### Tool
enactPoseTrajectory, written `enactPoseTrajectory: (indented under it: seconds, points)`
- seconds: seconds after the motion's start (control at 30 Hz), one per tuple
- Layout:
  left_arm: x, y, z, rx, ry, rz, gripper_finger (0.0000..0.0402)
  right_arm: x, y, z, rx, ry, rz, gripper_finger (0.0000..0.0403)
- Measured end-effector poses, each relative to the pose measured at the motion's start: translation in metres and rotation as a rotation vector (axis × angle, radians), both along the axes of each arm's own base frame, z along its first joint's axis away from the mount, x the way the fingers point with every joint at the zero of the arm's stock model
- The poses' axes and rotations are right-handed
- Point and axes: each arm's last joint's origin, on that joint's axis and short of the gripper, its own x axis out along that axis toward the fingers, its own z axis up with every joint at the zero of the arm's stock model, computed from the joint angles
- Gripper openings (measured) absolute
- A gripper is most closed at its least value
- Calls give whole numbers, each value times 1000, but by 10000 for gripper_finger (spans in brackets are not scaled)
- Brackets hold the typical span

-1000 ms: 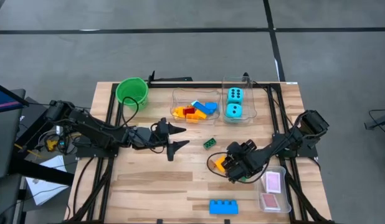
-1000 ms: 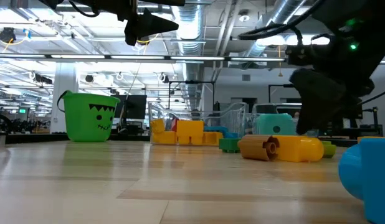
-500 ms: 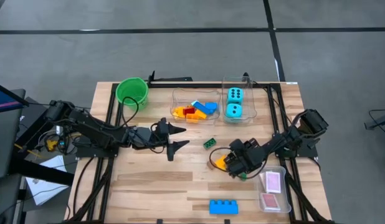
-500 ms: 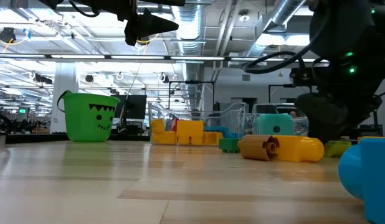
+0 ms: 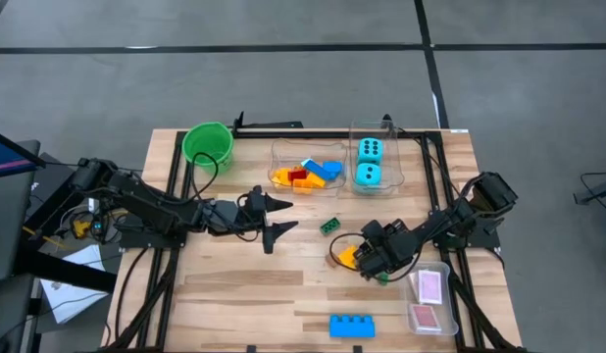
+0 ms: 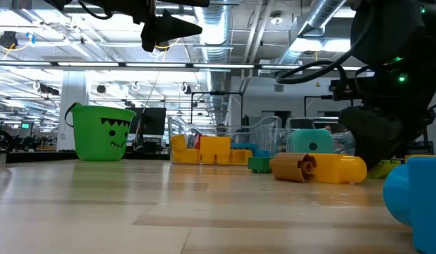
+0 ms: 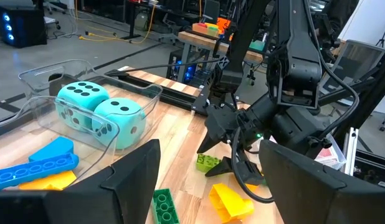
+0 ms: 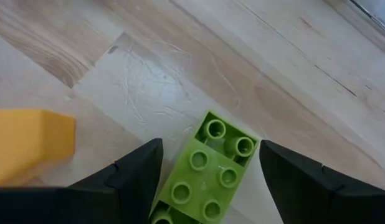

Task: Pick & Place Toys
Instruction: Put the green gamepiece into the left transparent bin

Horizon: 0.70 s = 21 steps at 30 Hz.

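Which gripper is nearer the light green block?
The right. The right gripper hangs right over the light green block, open jaws either side; the left gripper hovers open near the table's middle, well away.

You are looking at two matte black jointed arms. Black cables are looping along each; a small green light is glowing on the right one. The left claw (image 5: 279, 218) and right claw (image 5: 378, 272) are ending in dark, tapered, pointed fingers.
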Motion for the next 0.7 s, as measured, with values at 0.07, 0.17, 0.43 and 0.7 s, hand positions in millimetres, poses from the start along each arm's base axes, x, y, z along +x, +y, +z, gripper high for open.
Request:
enactPoseTrajectory:
  seconds: [0.07,0.17,0.43,0.7]
  points:
    - [0,0,0,0,0,0,270,0,0,0,6,7,3,258]
    - [0,0,0,0,0,0,270,-1,1,0,11,10,7,243]
    - [0,0,0,1,1,0,270,0,2,0,22,27,42,158]
    - [0,0,-1,3,8,0,270,3,3,0,-14,26,128,135]
